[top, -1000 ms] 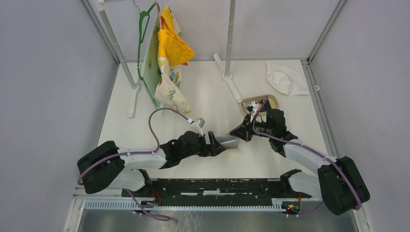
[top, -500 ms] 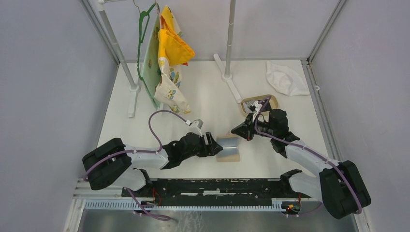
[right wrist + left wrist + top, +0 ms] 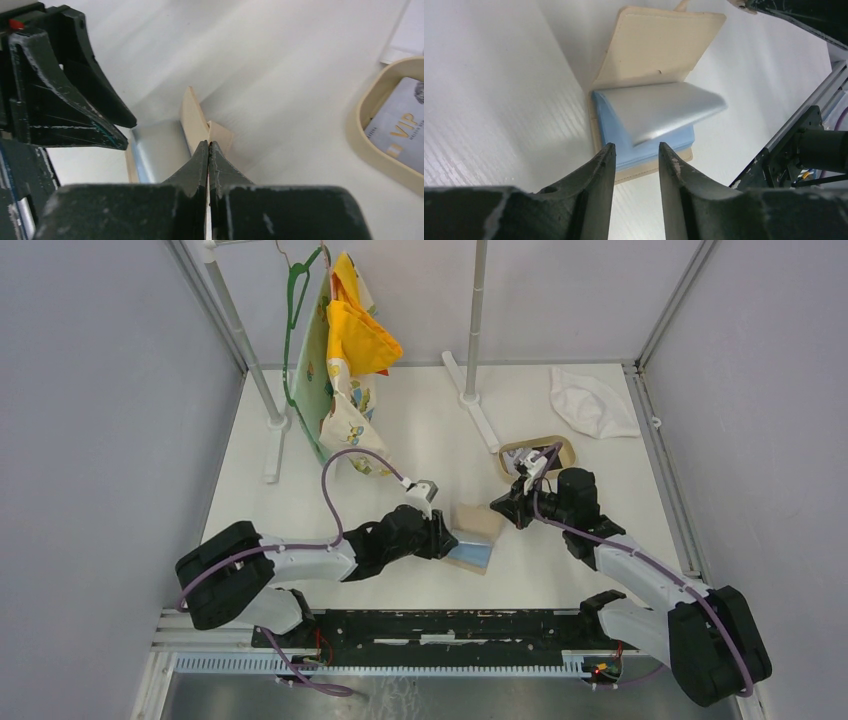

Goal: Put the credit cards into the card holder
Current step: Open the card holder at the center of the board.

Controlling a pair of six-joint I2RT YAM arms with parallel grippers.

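Tan card holder (image 3: pixel 659 47) in right pincer (image 3: pixel 207 146)

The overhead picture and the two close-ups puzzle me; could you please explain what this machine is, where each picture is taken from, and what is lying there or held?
These are two robot arms bolted at the near edge of the table, each ending in a two-finger gripper. The wide picture looks down from above; the close-ups come from cameras on the wrists, so each shows its own dark fingers. On the table lie an open wallet, tan outside and blue inside, a tan tray holding a grey card, and a white cloth; clothes hang on a rack. The right gripper is shut and seems to pinch the wallet's cover edge. The left gripper stands open at the wallet's silver leaf, holding nothing.
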